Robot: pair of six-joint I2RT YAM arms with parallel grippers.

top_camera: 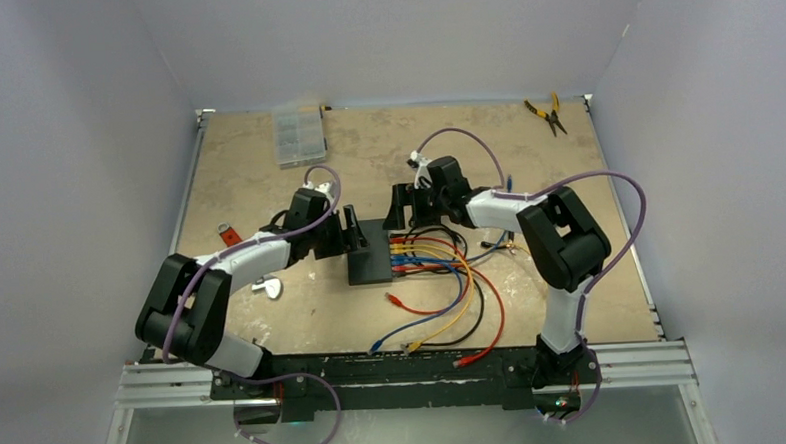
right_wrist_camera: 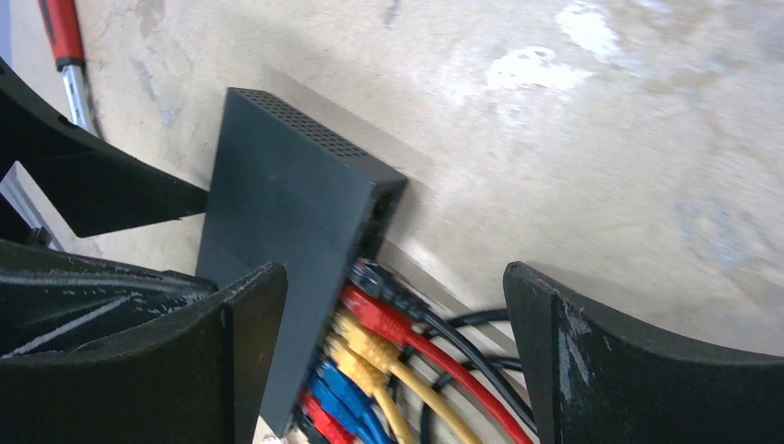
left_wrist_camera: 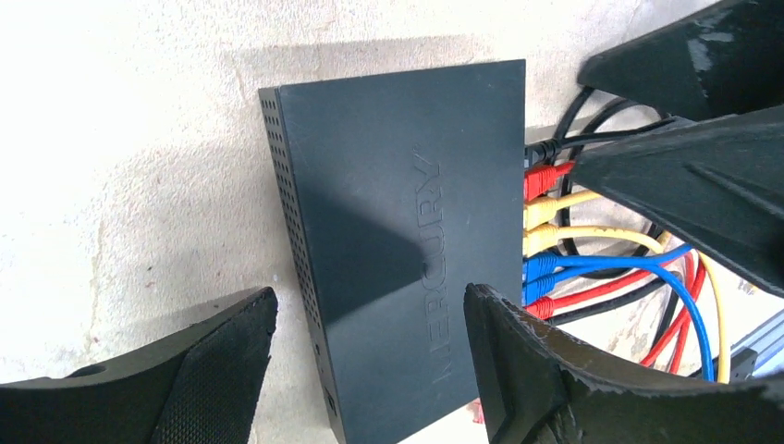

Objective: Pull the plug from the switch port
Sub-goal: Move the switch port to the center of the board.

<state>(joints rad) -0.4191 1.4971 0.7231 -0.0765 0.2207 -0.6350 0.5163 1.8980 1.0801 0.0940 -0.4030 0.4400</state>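
Two grippers are hanging over one small job. Left of the switch (top_camera: 370, 255), I am hovering my left gripper (left_wrist_camera: 370, 305) across its left long side with the fingers spread wide, one over bare table just left of the switch and the other over its lid. I am pinching nothing, and I cannot tell whether either pad is touching the shell. The switch is lying flat, sockets facing right. Along that right edge the plugs (left_wrist_camera: 541, 217) are sitting in a row (black, red, two yellow, two blue, red, black), and their cables (left_wrist_camera: 629, 261) are trailing off to the right of the switch. By its far right corner I am holding my right gripper (right_wrist_camera: 396, 277) with fingers spread wide, straddling the plug row and gripping nothing.

I am judging the switch to be light, hard and smooth, so it is likely to slide if a plug gets tugged. Bracing it across its two long sides looks best. The plugs look small and stiff, probably latched, and the cables soft, so I am favouring the plug body right at the socket, not the cord.
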